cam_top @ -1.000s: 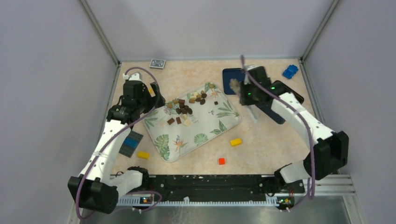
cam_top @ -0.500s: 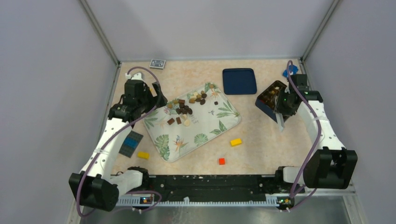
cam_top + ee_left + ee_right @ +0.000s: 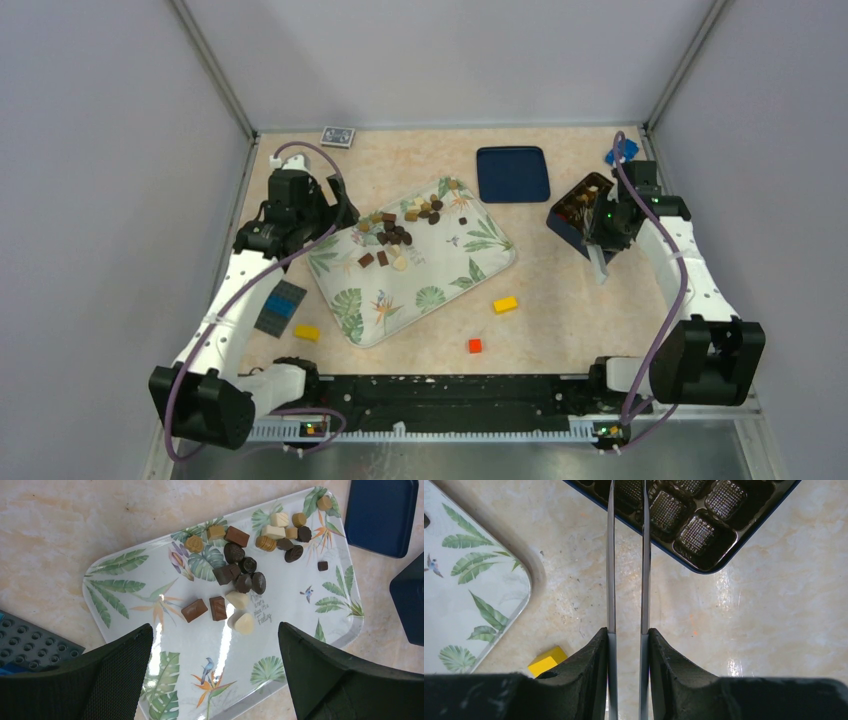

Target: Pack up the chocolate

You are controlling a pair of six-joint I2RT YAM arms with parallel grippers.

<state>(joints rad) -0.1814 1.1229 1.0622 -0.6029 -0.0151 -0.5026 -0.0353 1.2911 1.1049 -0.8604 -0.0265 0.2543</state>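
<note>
- The chocolate [image 3: 235, 575] is found heaped on the patterned tray [image 3: 300, 630]; packing is judged barely begun.
- The compartments of the box [image 3: 704, 535] that can be seen are empty.
- The left gripper [image 3: 215, 629] is spread wide with nothing held.
- The right gripper [image 3: 627, 632] is clamped narrowly on tweezers [image 3: 611, 555].

The table [image 3: 560, 310] had a pale, sandy top with cloudy marks like stone. Plain grey walls stood on three sides: a back wall [image 3: 450, 60], a left wall [image 3: 90, 200] and a right wall [image 3: 770, 150]. A thin metal post [image 3: 215, 75] ran up each far corner. A black rail [image 3: 450, 390] lay along the near edge. The light was soft and even.
</note>
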